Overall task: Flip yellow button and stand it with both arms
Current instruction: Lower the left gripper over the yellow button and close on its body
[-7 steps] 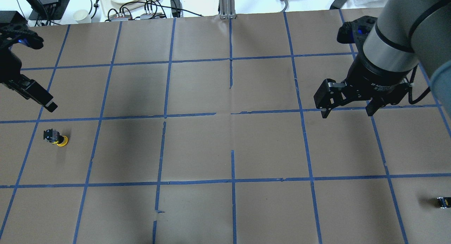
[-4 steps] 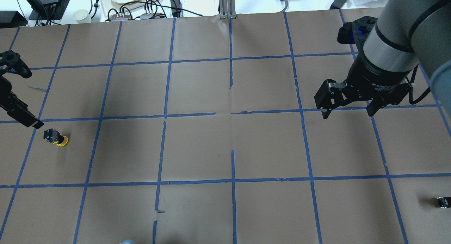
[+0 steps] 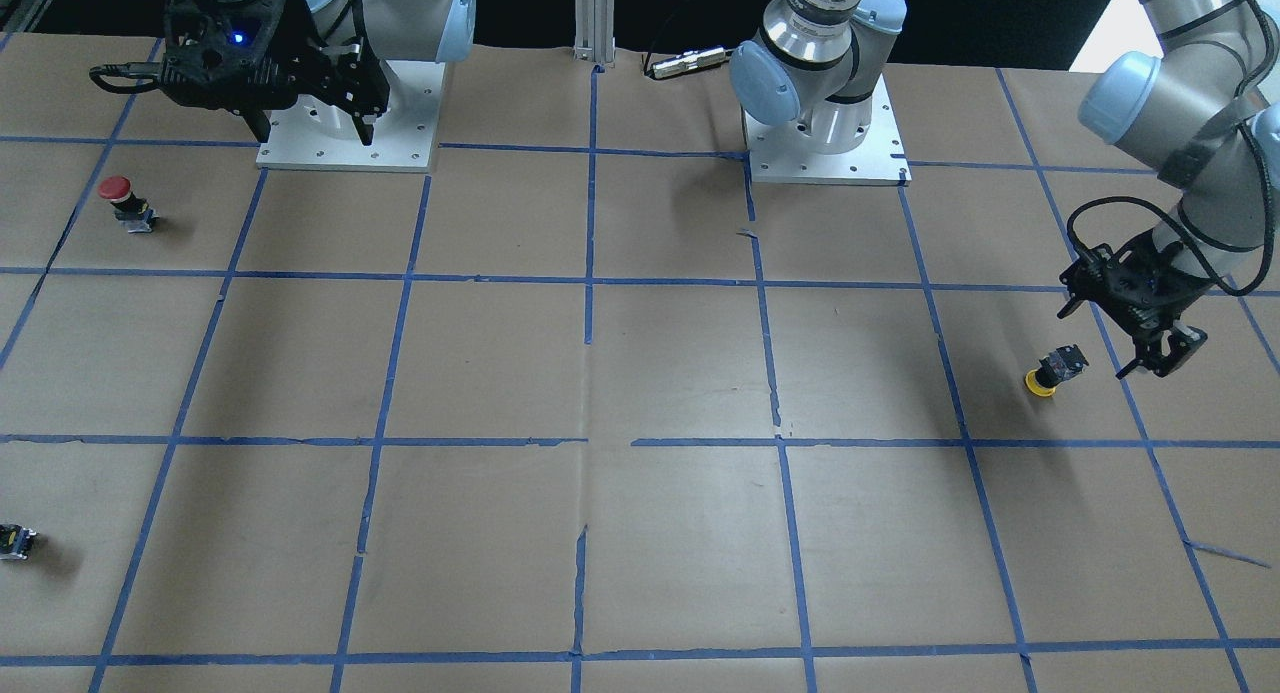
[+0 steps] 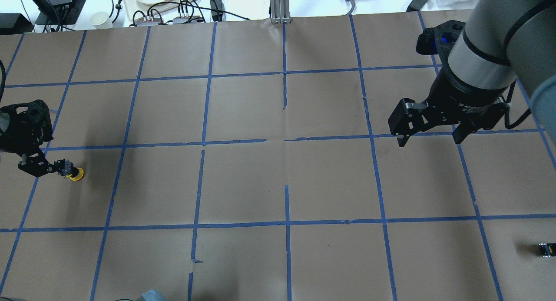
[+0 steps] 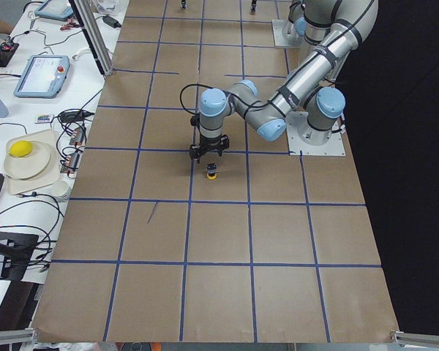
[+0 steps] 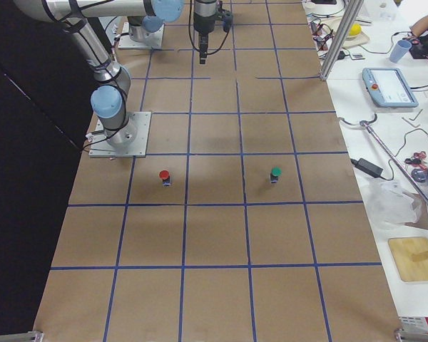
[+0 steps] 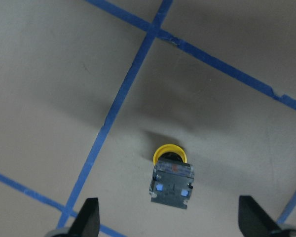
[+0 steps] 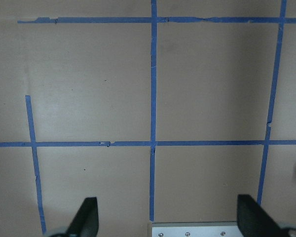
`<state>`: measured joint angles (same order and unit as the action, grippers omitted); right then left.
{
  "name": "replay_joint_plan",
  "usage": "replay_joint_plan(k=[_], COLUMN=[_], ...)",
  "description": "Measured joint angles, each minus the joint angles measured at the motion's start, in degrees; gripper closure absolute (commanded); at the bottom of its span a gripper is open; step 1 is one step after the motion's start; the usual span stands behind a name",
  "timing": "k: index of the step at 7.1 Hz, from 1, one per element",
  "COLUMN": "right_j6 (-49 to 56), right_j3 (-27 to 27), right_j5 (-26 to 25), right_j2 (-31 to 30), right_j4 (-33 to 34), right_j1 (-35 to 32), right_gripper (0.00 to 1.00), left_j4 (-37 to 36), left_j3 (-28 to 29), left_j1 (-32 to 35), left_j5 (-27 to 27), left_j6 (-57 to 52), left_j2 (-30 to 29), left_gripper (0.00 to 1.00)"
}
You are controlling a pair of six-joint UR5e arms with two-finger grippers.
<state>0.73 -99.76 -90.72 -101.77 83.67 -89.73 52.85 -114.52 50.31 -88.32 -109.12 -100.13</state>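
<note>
The yellow button (image 4: 72,172) lies on its side on the brown paper at the table's left, cap toward the middle and grey base toward my left gripper. It also shows in the front view (image 3: 1054,368), the left side view (image 5: 212,171) and the left wrist view (image 7: 171,180). My left gripper (image 4: 27,150) is open and empty, still well above the button; it shows in the front view (image 3: 1112,335) too. My right gripper (image 4: 429,138) hangs open and empty above the table's right part.
A red-capped button (image 3: 119,197) stands near the right arm's base plate (image 3: 345,153). A tiny black-and-yellow block (image 4: 546,249) lies at the right edge. A green-capped button (image 6: 274,173) shows in the right side view. Cables and dishes lie beyond the far edge.
My left gripper has moved toward the robot and down, from beyond the button to still well above it. The button and the right arm have not moved.
</note>
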Motion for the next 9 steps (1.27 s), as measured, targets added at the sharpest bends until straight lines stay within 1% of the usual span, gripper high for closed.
replay_joint_plan(k=[2,4,5,7,8,9], right_j6=[0.0,0.2,0.3,0.2,0.1,0.0], right_j3=[0.0,0.0,0.1,0.1,0.1,0.2], right_j5=[-0.1,-0.2,0.0,0.6,0.7,0.7], right_j2=[0.0,0.0,0.1,0.1,0.2,0.1], right_j4=[0.0,0.0,0.1,0.1,0.2,0.5], right_j1=[0.0,0.0,0.1,0.1,0.1,0.0], right_gripper=[0.00,0.00,0.00,0.00,0.00,0.00], left_j4=[-1.0,-1.2,-1.3,-1.3,-1.3,-1.2], left_j3=[-0.4,-0.5,-0.5,-0.4,-0.4,-0.4], left_j1=[-1.7,-1.9,-2.0,-2.0,-2.0,-2.0], left_j5=[1.0,-0.1,-0.4,-0.3,-0.2,-0.2], left_j6=[-7.2,-9.9,-10.2,-10.2,-9.8,-8.9], left_j2=[-2.7,-4.1,-4.4,-4.9,-5.0,-5.0], left_gripper=[0.01,0.02,0.13,0.22,0.23,0.33])
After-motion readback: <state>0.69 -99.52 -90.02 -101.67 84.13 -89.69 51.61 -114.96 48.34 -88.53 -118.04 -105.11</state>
